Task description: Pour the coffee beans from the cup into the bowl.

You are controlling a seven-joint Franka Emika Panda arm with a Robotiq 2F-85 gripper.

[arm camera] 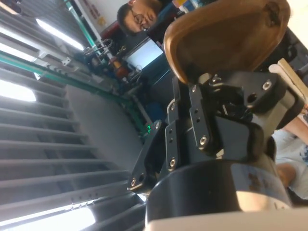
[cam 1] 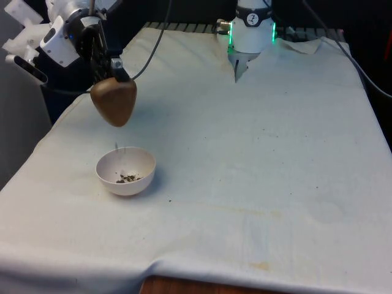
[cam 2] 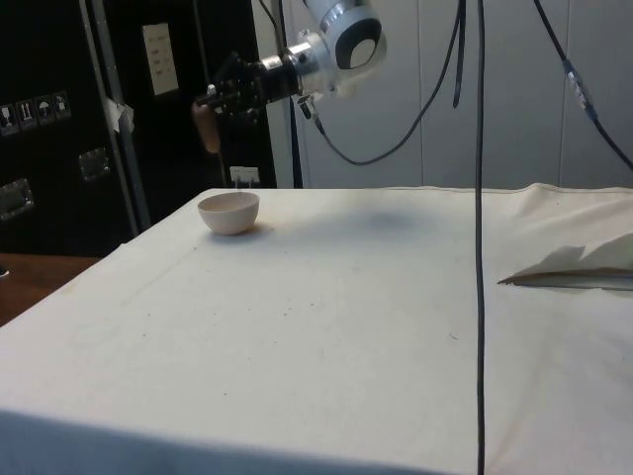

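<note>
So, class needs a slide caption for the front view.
Pincer tips brown cup over white bowl holding beans.

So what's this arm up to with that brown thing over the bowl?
The robot's gripper is holding a brown cup tipped upside down in the air above a white bowl on the cloth-covered table. A few coffee beans already lie in the bottom of the bowl, and a faint streak just under the cup looks like more falling. The bowl sits near the table edge on the front view's left. A person can be seen in the wrist view.
</note>
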